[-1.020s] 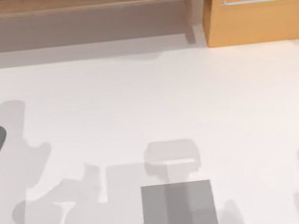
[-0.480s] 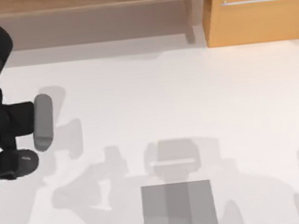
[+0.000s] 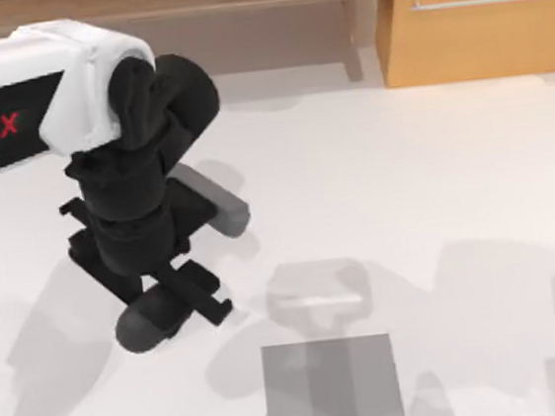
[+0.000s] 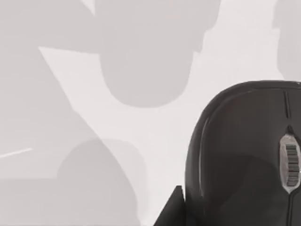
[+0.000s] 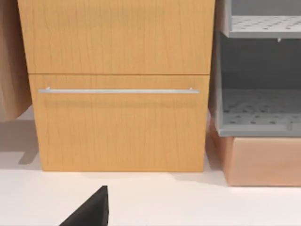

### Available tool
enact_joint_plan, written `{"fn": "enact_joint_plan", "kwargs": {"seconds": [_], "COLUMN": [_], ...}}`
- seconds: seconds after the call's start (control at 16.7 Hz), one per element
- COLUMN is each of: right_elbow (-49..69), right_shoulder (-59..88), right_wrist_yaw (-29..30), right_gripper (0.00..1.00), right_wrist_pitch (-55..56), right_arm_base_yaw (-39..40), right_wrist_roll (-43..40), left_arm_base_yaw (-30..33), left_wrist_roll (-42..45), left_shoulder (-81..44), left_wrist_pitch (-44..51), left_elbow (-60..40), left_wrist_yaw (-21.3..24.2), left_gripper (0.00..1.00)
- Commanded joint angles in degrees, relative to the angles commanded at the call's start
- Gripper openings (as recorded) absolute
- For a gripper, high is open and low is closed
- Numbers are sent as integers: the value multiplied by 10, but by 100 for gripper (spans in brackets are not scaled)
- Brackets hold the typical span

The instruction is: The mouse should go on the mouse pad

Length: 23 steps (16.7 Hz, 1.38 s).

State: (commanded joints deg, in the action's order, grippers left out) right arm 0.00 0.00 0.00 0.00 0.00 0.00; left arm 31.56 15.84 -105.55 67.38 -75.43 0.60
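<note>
Hovering left of one mouse pad [image 3: 333, 388], the left gripper [image 3: 183, 302] carries one mouse [image 4: 244, 155]. Whether its fingers clamp it cannot be told.

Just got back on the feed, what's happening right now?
The left arm has swung in over the left half of the table, its gripper hanging short of the mouse pad, which lies at the near edge around the middle. The left wrist view shows the mouse right up close, apparently carried by that arm, though the grip itself isn't visible. The mouse is not on the pad yet. The right wrist camera faces a wooden drawer cabinet.
</note>
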Motion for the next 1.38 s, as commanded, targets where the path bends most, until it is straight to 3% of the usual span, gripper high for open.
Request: {"fn": "enact_joint_plan", "kwargs": {"seconds": [0.36,0.66,0.9,1.38], "right_elbow": [0,0,0,0], "right_shoulder": [0,0,0,0], "right_wrist_yaw": [0,0,0,0], "right_gripper": [100,100,100,100], "right_wrist_pitch": [0,0,0,0], "right_arm_base_yaw": [0,0,0,0], "right_wrist_roll": [0,0,0,0], "left_arm_base_yaw": [142,225,253,240], "left_wrist_roll": [-436,-660,-731,-729], "left_shoulder": [-46,-54,-53,-57], "left_wrist_pitch": [-14,-38,-50,-52], "left_elbow": [-43,-65,-72,-73], "left_wrist_yaw": [7,4,0,-1], "left_gripper": [0,0,0,0]}}
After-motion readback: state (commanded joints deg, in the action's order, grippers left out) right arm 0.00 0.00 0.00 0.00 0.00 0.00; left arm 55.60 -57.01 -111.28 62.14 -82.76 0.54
